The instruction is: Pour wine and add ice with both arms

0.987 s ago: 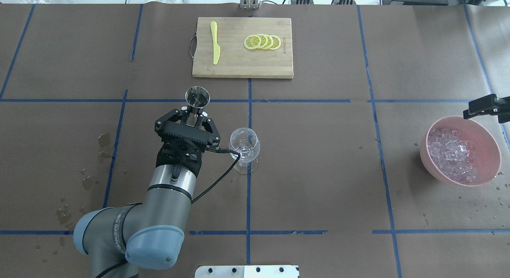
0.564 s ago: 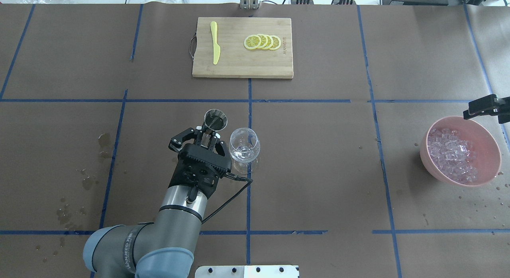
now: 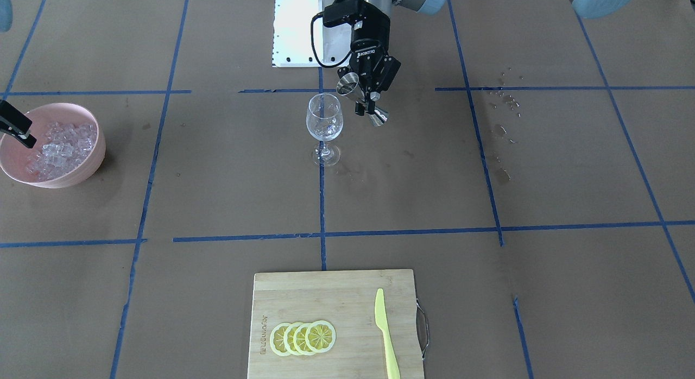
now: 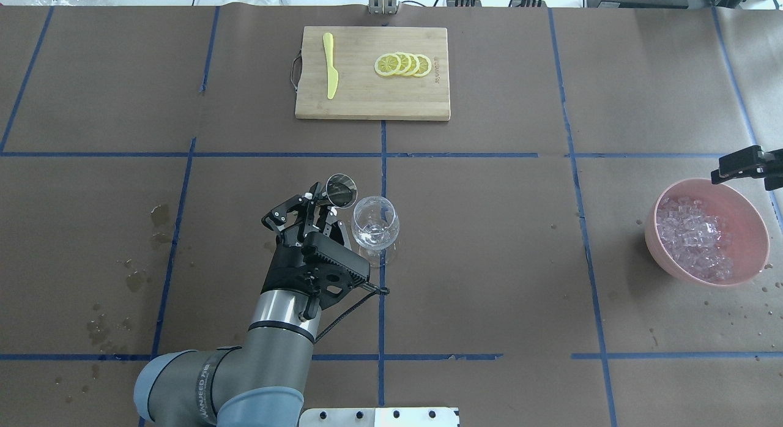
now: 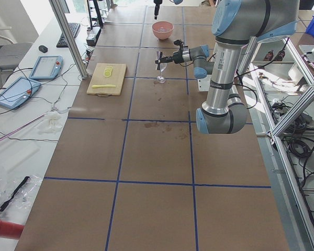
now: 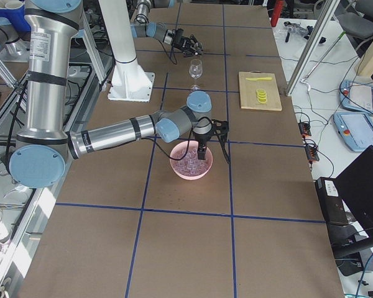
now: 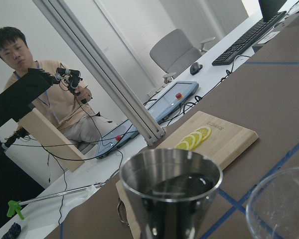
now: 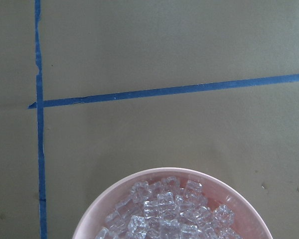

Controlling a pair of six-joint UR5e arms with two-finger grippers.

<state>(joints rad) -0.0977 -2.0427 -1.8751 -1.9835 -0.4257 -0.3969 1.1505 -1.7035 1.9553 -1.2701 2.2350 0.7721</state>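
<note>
- The step in hand, as we judge it, is the pour: the left jaws clamp the steel jigger [image 4: 341,190] at its waist, and its mouth leans toward the wine glass [image 4: 375,224], which stands upright on the tabletop [image 4: 489,243] just beside it
- The wine [image 7: 182,185] lies in the jigger's upper cup, as the left wrist view shows; whether any is already in the glass we cannot tell
- To pour well, we would bring the jigger's lip over the glass's opening before tipping further, then roll the wrist slowly so a thin stream falls inside the rim
- The lip looks beside the rim and not plainly over it, so a hasty tilt could spill
- We would let neither jigger nor jaws touch the glass, which on its thin stem likely topples easily
- The left arm [image 4: 275,317] reaches forward low over the tabletop, wrist rolled toward the glass
- The right arm [image 6: 112,135] hangs its right jaws above the pink bowl [image 4: 751,228], near its rim, where the ice [image 4: 694,236] is heaped; whether they stand wide or narrow we cannot tell
</note>
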